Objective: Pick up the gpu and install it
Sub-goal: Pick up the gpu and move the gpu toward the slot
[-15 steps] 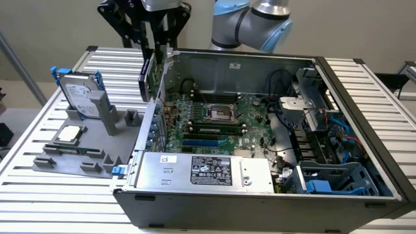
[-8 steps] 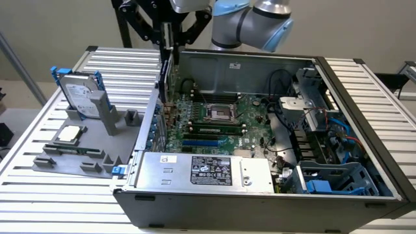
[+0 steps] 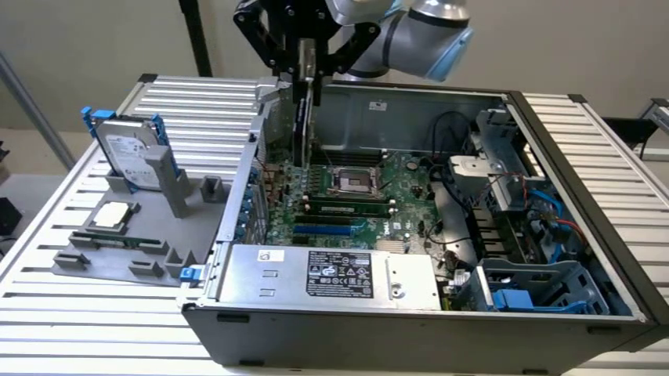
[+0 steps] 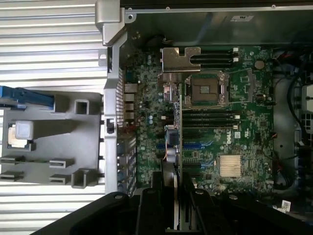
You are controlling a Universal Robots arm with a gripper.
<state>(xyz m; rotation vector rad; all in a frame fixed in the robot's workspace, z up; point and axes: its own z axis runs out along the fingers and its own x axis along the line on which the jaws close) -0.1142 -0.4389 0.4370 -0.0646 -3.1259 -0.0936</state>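
Observation:
My gripper hangs over the open computer case, shut on the top edge of the gpu. The card hangs upright and edge-on, its lower end down inside the case near the wall on the exterior view's left. Below it lies the green motherboard. In the wrist view the gpu is a thin line running away from my gripper. Its silver bracket is at the far end, over the motherboard. Black fingers press on both faces of the card. Whether it touches a slot I cannot tell.
On the exterior view's left, a grey fixture on the slatted table holds a silver hard drive in a blue-handled carrier and a processor chip. The power supply fills the case's near side. Cables and a drive cage crowd the right.

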